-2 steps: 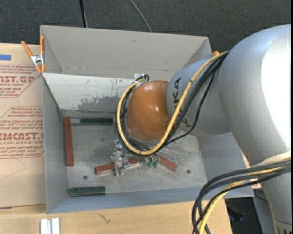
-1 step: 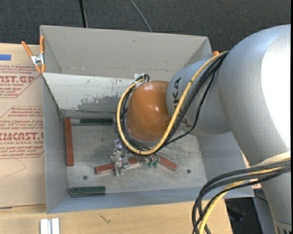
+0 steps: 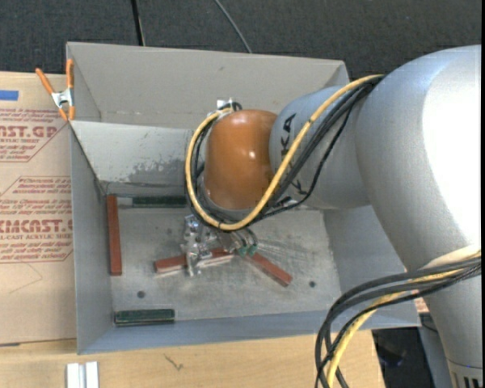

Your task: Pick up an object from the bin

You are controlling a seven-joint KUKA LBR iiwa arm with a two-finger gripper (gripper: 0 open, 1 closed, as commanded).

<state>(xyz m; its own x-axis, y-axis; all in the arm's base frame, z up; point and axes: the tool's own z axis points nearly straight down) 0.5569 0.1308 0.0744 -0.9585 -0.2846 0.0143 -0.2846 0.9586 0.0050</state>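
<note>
1. Gripper (image 3: 196, 253) is low in the grey metal bin (image 3: 323, 297), near the middle of the bin floor, under the arm's round orange cover (image 3: 236, 160).
2. It sits right on a short red-brown stick (image 3: 171, 264) that lies flat. Whether it is spread or pinching the stick, I cannot tell.
3. A small green bit (image 3: 247, 250) lies just beside it, and another red-brown stick (image 3: 272, 270) lies slanted near that.
4. A long red-brown stick (image 3: 113, 234) lies along the left wall, well apart from the rest.
5. One dark green bar (image 3: 144, 317) lies by the front wall, and one dark bar (image 3: 158, 202) by the back wall.
6. The bin floor is dull grey with pale scratches, and the walls slope up.
7. Behind the bin the ground (image 3: 307, 14) is dark. In front is a wooden top (image 3: 226, 366).
</note>
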